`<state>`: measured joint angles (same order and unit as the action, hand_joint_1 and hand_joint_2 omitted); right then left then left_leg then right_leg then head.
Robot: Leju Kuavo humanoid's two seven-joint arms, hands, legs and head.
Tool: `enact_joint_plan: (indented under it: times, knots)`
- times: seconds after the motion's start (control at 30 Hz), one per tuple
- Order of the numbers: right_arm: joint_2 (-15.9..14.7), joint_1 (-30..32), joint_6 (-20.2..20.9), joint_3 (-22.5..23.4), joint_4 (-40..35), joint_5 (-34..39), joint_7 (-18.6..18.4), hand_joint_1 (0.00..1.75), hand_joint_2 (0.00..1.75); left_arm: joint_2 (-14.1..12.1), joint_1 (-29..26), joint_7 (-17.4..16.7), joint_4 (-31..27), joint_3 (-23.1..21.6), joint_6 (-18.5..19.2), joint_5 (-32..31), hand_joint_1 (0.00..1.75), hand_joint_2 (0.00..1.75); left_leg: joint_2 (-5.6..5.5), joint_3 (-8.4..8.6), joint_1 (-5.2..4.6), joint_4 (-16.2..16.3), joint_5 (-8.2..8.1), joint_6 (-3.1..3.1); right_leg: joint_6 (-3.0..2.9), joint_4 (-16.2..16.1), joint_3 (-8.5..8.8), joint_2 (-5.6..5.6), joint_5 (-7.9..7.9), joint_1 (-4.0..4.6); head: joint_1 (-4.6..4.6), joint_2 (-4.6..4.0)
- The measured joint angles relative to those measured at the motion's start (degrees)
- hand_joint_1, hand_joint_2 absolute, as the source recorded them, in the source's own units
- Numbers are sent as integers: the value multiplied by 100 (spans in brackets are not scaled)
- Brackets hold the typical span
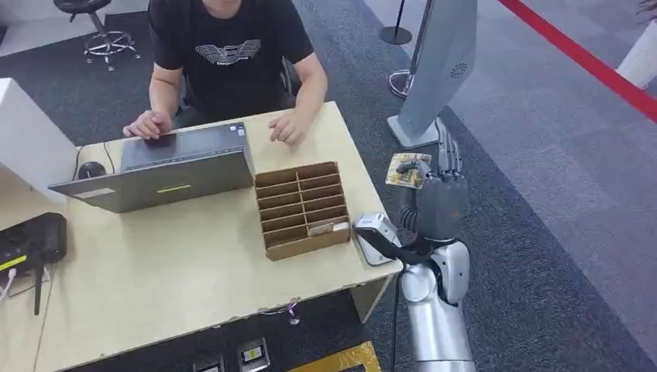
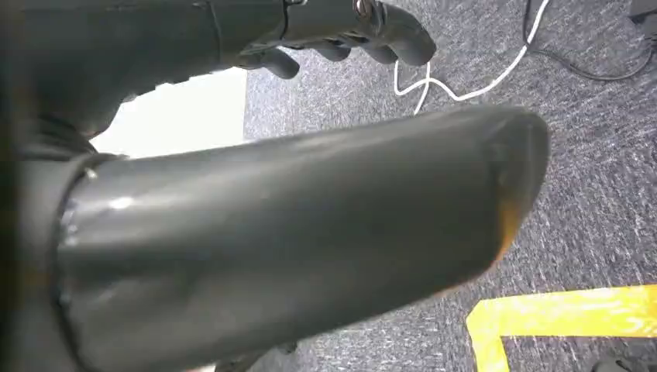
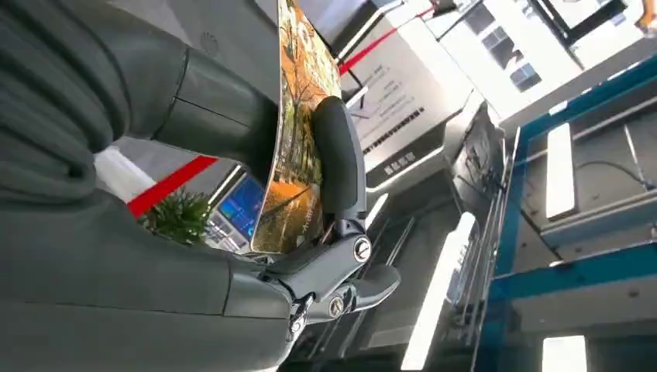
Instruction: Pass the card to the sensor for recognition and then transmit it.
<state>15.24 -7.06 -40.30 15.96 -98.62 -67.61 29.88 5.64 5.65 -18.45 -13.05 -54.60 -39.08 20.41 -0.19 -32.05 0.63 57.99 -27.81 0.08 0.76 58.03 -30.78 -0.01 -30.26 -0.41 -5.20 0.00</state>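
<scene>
Head view: the card (image 1: 408,170) is held upright in the right hand (image 1: 440,198), off the right edge of the table (image 1: 194,271) and above the carpet. In the right wrist view the card (image 3: 298,132) is seen pinched between the thumb and a dark finger (image 3: 338,159). The sensor (image 1: 375,236), a small grey device at the table's right corner, lies near and below the hand. The card is judged not yet presented; it has next to be lowered and brought over the sensor, face toward it. The left hand (image 2: 341,35) hangs over the floor, fingers curled in on nothing. A person (image 1: 232,54) is seated behind a laptop (image 1: 166,167), beside a wooden card organiser (image 1: 302,209).
</scene>
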Motion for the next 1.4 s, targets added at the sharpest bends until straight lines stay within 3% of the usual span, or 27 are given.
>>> enact_joint_plan:
  times: [0.4, 0.63, 0.77, 0.97, 1.13, 1.27, 1.4]
  knots:
    - [24, -290, 4, -466, -181, -651, -483, 175, 175, 4, 121, 2, -35, -144, 68, -26, 0, 0, -3, -3, 2, 0, 1, -1, 0, 2, 0, -2, 0, 3, 2, 0]
    - [11, -505, 22, -603, -111, -404, -735, 175, 175, 15, 213, -2, -44, -297, 92, -44, 0, 0, -4, -7, 1, 0, 1, -1, 0, 2, 1, -3, 0, 2, 0, 0]
    - [41, -708, 42, -1018, 114, -1348, -1874, 175, 175, 24, 298, -42, -44, -426, 98, -37, 0, 0, 2, -5, 2, 0, 1, -2, -2, 5, -5, 2, 1, 3, 4, 0]
    - [9, -894, 50, -1561, 333, -1676, -2983, 175, 175, 35, 337, -57, -46, -474, 90, 9, 0, 0, -17, -13, 5, 0, 6, -6, -3, 9, -6, -15, 0, 6, 2, 0]
    - [-168, -1148, 55, -2457, 633, -1838, -3961, 175, 175, 37, 381, -105, -46, -568, 87, 111, 0, 0, -24, -15, 5, 0, 6, -6, -3, 9, -6, -20, -1, 6, 2, 0]
    - [-337, -1290, 55, -3062, 879, -1825, -4292, 175, 175, 37, 395, -118, -46, -610, 81, 159, 0, 0, -22, -14, 5, 0, 6, -6, -3, 9, -6, -17, -1, 6, 2, 0]
    - [-440, -1408, 55, -3482, 1058, -1753, -4398, 175, 175, 37, 398, -122, -46, -612, 74, 216, 0, 0, -22, -13, 5, 0, 6, -6, -3, 8, -7, -16, -1, 6, 2, 0]
